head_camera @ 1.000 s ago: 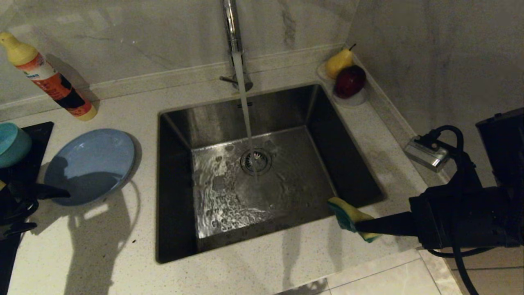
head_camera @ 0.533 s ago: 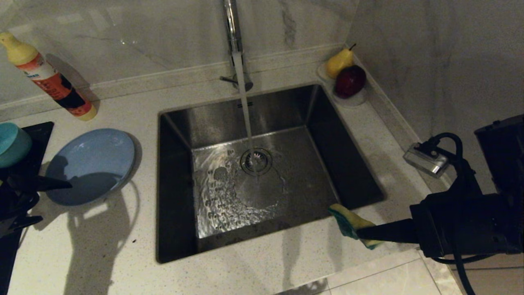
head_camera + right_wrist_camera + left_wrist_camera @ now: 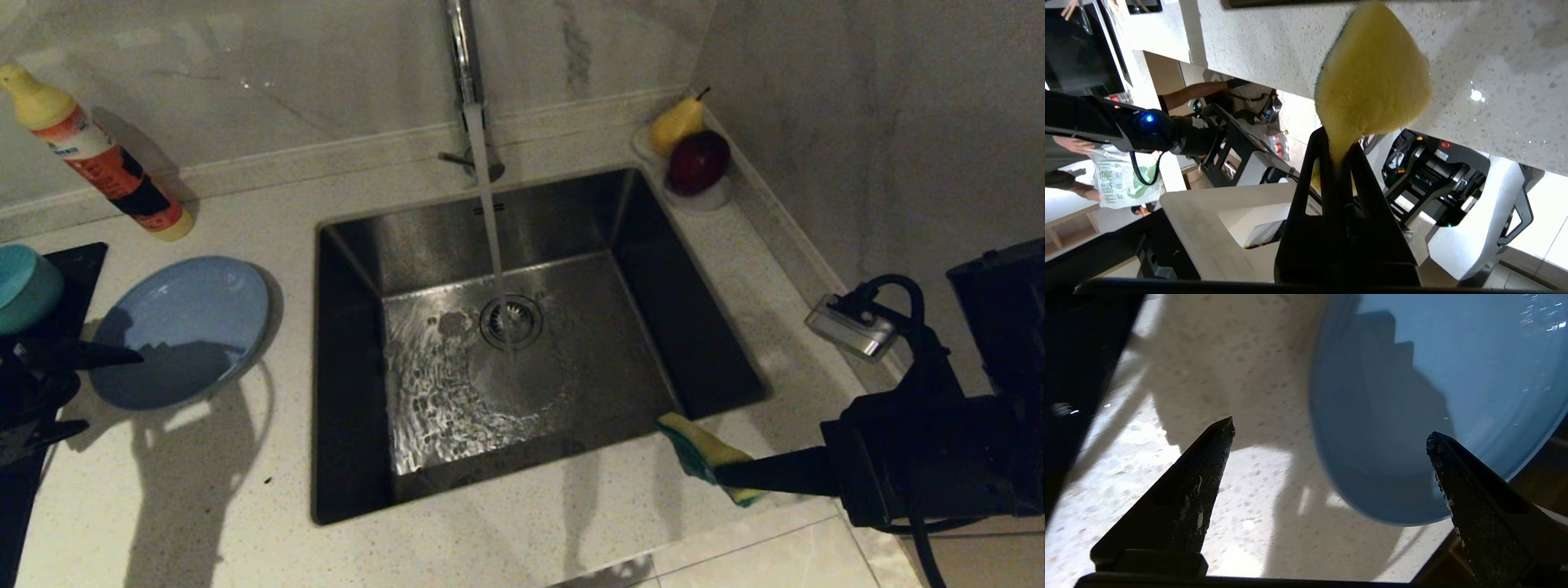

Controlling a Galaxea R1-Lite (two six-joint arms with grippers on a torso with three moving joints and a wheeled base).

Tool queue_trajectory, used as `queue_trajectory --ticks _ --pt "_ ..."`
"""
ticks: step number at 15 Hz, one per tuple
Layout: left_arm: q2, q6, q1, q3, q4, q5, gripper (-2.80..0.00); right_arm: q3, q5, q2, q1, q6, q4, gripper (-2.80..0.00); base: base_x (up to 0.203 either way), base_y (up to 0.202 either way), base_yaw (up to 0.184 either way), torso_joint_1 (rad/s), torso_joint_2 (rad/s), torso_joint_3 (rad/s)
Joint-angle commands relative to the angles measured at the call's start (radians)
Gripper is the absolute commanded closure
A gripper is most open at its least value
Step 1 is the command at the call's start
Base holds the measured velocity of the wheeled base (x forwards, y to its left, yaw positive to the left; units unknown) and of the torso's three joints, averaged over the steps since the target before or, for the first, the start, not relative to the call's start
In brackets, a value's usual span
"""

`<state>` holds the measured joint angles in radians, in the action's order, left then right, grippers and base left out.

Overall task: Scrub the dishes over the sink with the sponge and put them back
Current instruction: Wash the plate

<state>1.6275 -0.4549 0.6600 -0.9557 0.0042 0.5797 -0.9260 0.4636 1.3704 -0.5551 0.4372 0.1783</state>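
Step in hand, as judged: picking up a dish for scrubbing. The left end effector [image 3: 61,392] is hanging at the near-left edge of the light-blue plate [image 3: 184,327], fingers spread wide; in the left wrist view the plate's rim [image 3: 1331,465] is lying between the two fingertips [image 3: 1224,428], nothing gripped yet.

The right end effector [image 3: 722,474] is waiting over the table [image 3: 522,539] at the sink's [image 3: 343,490] near-right corner, pressed together and pinching the sponge [image 3: 694,441], yellow face showing.

Next move probably calls for closing on the plate rim and carrying it rightward over the basin.

Water is running from the tap [image 3: 461,49] onto the drain strainer [image 3: 510,320].

Edges and room: the plate is sitting flat on the table, just beside the sink's left rim, so the carry is short. A teal-blue bowl [image 3: 24,290] is standing close behind the left end effector. The bottle [image 3: 98,159] and the fruit dish [image 3: 694,159] are well apart from the path. The basin is holding no dishes.
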Motion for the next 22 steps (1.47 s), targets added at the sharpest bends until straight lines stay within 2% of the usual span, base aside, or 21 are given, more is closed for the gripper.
queue_trajectory --ticks 1,7,18,22 --pt "0.009 -0.013 0.0 -0.001 -0.012 0.011 -2.8 0.003 0.003 -0.001 0.0 0.001 0.001 0.0 0.0 0.0 0.0 0.0 0.0 0.0" --pt "0.017 -0.054 -0.002 -0.003 -0.047 0.017 -2.8 0.003 0.003 0.006 0.0 0.001 0.001 0.0 0.0 0.0 0.0 0.0 0.0 0.0" --pt "0.048 -0.05 -0.031 -0.034 -0.046 0.023 -2.8 0.01 0.02 0.024 0.012 0.001 -0.028 0.0 0.0 0.0 0.0 0.0 0.0 0.0" --pt "0.069 -0.05 -0.058 -0.059 -0.034 0.001 -2.8 0.019 0.023 0.024 0.014 0.003 -0.043 0.0 0.0 0.0 0.0 0.0 0.0 0.0"
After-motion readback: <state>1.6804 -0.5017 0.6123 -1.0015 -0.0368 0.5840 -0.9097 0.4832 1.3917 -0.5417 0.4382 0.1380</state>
